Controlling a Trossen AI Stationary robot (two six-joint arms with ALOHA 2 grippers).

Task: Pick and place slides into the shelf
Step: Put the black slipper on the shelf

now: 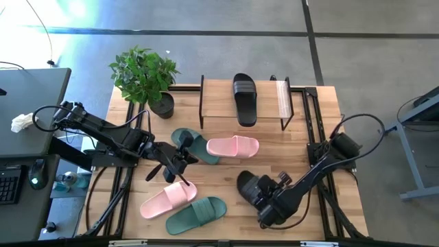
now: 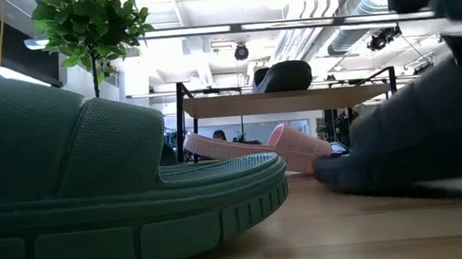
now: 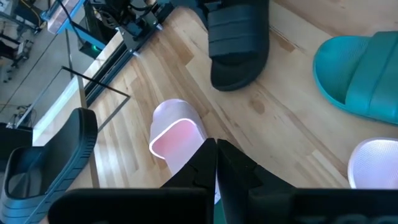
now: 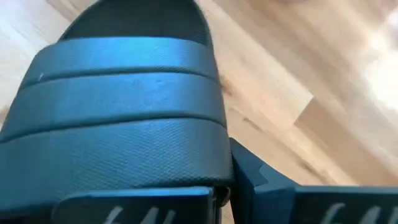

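My right gripper (image 1: 255,194) sits low in the lower right of the overhead frame, closed down on the black slide (image 1: 248,185) lying on the tabletop (image 1: 302,161) there. In my right wrist view that black slide's (image 4: 124,124) wide ribbed strap fills most of the frame, right against my fingers, so I have hold of it, though I cannot tell whether it has left the wood.

My left gripper (image 1: 184,159) hangs left of center in the overhead frame with its fingers pressed together and nothing between them. It is high up beside the upper green slide (image 1: 194,145), which lies touching the upper pink slide in the middle of the table. My left wrist view shows my closed fingertips (image 3: 214,155) over a pink slide (image 3: 177,137).

The shelf (image 1: 243,103) stands at the upper center of the overhead frame, with the other black slide (image 1: 244,98) lying on its wood top board. In the low view it sits on the shelf (image 2: 287,101) in the middle distance.

At the lower left of center, the second pink slide (image 1: 168,200) and the second green slide (image 1: 196,214) lie side by side. A potted plant (image 1: 145,75) stands at the upper left corner of the table.
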